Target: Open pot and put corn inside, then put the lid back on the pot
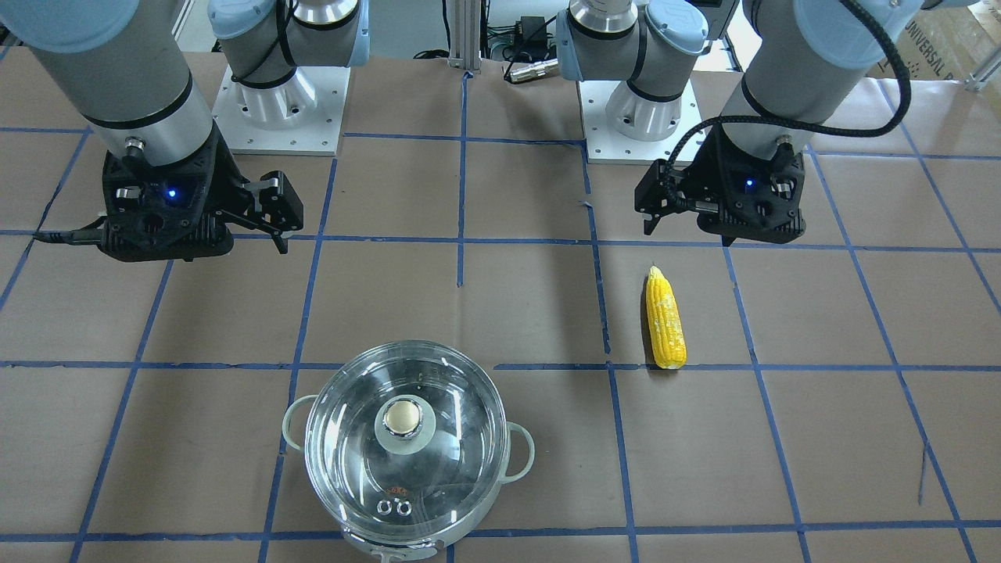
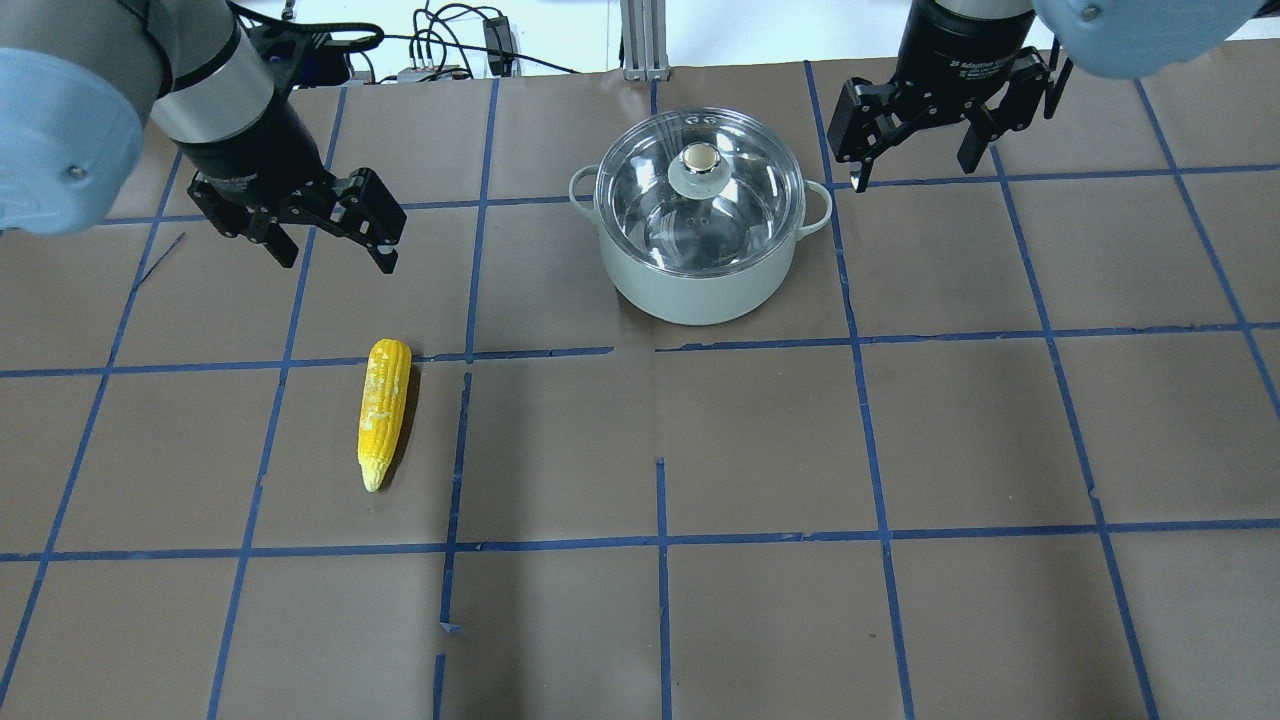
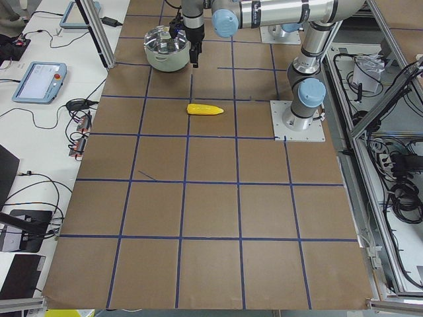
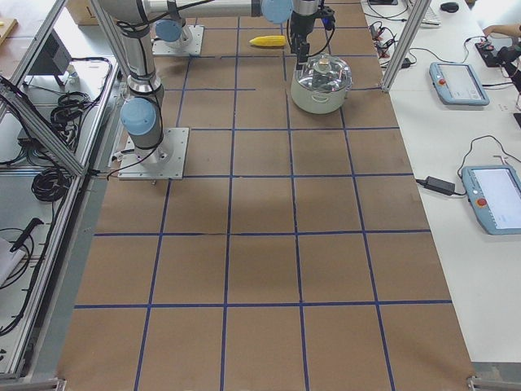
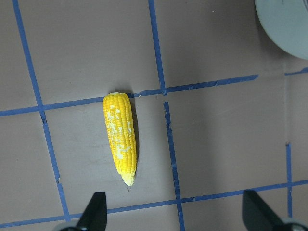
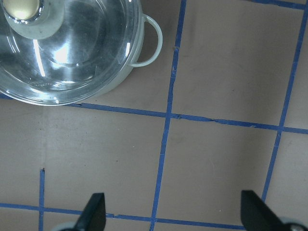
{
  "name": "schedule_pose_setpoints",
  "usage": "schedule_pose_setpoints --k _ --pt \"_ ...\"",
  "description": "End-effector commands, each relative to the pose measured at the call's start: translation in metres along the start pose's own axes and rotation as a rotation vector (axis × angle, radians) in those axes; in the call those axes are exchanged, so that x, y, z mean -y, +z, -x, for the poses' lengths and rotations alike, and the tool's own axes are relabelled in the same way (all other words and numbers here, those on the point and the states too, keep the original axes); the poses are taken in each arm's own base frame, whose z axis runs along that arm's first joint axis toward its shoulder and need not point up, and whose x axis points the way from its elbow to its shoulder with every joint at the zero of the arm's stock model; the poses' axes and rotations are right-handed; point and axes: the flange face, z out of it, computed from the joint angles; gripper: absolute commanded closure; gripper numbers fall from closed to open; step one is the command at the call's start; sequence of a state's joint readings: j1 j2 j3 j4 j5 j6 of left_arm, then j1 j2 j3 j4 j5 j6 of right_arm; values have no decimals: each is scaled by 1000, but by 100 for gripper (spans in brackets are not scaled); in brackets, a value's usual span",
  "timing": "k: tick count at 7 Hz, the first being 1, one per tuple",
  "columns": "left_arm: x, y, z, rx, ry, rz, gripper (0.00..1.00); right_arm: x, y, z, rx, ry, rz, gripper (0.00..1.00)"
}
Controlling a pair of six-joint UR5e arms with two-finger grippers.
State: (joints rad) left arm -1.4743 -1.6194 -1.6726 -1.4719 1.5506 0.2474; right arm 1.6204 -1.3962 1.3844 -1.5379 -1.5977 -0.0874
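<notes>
The pot (image 2: pixel 700 292) stands at the table's far middle with the glass lid (image 2: pixel 712 212) on it, cream knob (image 2: pixel 700 159) on top. The corn (image 2: pixel 384 410) lies flat on the paper to the pot's left and nearer the robot, pointed end toward the robot; it also shows in the front view (image 1: pixel 665 319) and the left wrist view (image 5: pixel 120 137). My left gripper (image 2: pixel 337 258) is open and empty, hovering just beyond the corn's blunt end. My right gripper (image 2: pixel 913 172) is open and empty, hovering to the right of the pot's handle (image 6: pixel 149 41).
The table is covered in brown paper (image 2: pixel 760 450) with a blue tape grid. The two arm bases (image 1: pixel 281 109) are bolted at the robot's edge. Tablets (image 4: pixel 460 81) and cables lie on side benches beyond the table's far edge.
</notes>
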Motion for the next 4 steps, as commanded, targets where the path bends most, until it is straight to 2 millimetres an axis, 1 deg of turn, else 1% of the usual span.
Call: schedule_pose_setpoints --k 1,2,3,4 --pt "-10 55 27 11 54 -46 0 2 -4 6 18 1 -18 1" --pt "-12 67 28 21 58 -68 0 4 8 8 23 0 6 1" --pt "-12 79 30 18 47 -61 0 24 23 16 76 10 15 1" --pt "-15 89 29 13 31 -48 0 52 28 23 76 37 -18 0"
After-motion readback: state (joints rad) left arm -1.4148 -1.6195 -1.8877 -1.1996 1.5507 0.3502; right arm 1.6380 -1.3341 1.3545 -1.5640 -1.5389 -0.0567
